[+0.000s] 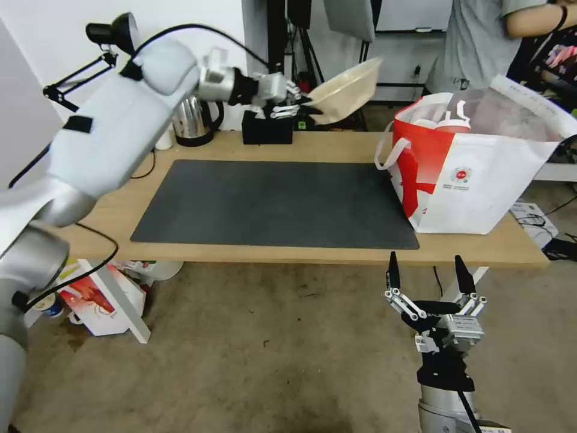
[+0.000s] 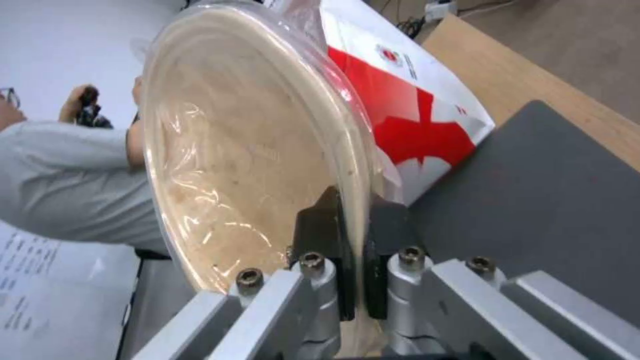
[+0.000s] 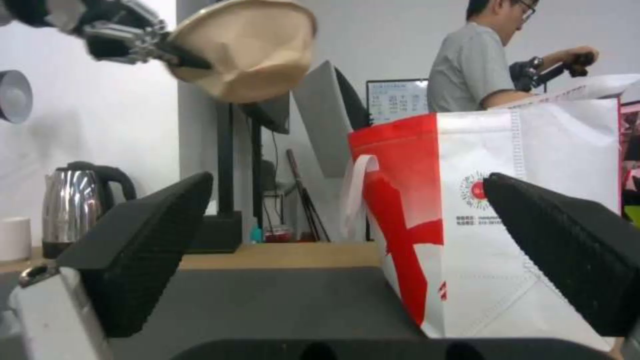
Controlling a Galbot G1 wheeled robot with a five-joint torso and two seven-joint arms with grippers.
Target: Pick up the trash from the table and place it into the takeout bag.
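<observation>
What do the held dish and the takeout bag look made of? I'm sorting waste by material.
The shallow beige dish, held up in the air by the left end effector, looks like thin matte moulded fibre or plastic; glossy crinkled clear film lies over it. The takeout bag on the table looks like non-woven fabric, judging by its stitched seams and soft creases.

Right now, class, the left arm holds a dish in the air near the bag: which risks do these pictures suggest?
1. The left gripper pinches the beige dish only at its rim, tilted; it might slip or spill residue onto the table.
2. The dish is short of the takeout bag; releasing now would likely miss.
3. The bag's handles and open flap could catch the dish.
The right gripper hangs open in front of the table edge.
</observation>
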